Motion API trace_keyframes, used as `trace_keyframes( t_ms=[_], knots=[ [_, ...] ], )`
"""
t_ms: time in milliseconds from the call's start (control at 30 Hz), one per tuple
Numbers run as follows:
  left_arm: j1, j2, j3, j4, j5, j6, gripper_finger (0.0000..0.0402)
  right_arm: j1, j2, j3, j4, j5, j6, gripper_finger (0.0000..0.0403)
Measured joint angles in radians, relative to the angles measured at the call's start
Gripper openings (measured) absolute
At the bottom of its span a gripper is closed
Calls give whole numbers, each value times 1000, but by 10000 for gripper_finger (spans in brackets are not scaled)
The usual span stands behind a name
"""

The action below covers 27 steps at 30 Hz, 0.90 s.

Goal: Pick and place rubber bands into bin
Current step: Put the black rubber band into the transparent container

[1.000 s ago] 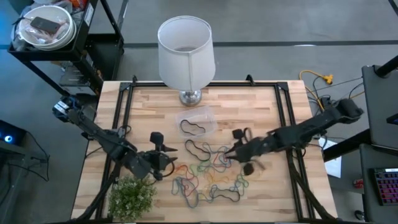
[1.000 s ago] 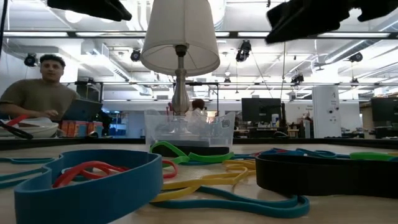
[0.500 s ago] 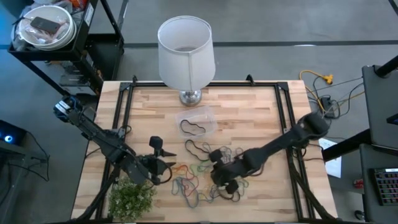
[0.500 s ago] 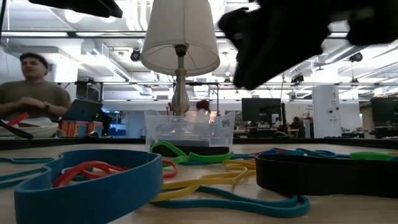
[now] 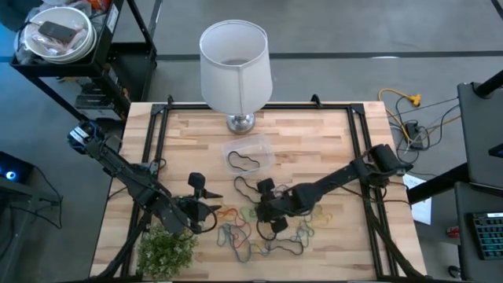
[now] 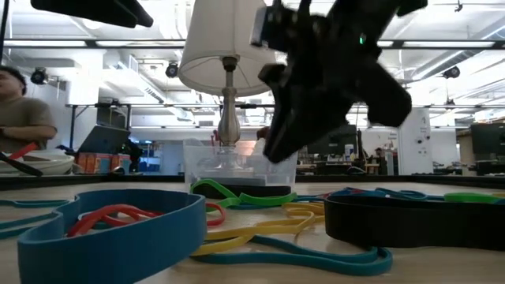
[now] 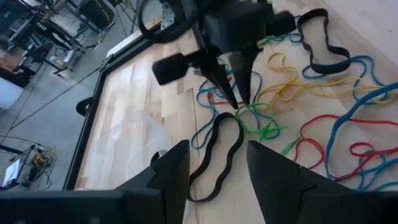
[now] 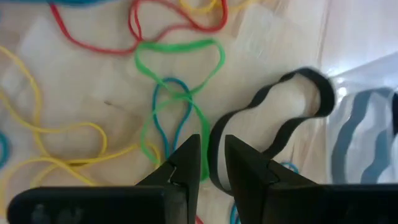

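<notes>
Jaws of right gripper (image 8: 211, 163) slightly apart w/ black rubber band (image 8: 273, 124) between; left gripper (image 7: 214, 168) apart.

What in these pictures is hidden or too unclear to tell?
- High view: the right hand covers the rubber bands beneath it; whether it touches one is unclear.
- Low view: the see-through plastic bin has its contents blurred behind its wall.
- Left wrist view: the thin black rubber band is partly hidden by that hand's fingers.

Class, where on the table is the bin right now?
In the high view the bin sits mid-table just in front of the lamp, holding one black band; the loose bands lie nearer the front edge.
</notes>
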Motion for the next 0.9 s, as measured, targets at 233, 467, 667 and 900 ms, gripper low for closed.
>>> trace_keyframes(
  t_ms=[233,467,667,900],
  knots=[
    [-5,-1,0,5,0,0,144,-20,35,-1,2,9,35,68],
    [-4,-1,0,8,0,0,144,-38,31,-16,2,6,69,68],
    [-4,-1,-1,7,0,0,144,-42,33,-29,10,-9,75,68],
    [-4,-1,-1,9,0,0,144,-60,33,-41,35,-30,84,68]
  ],
)
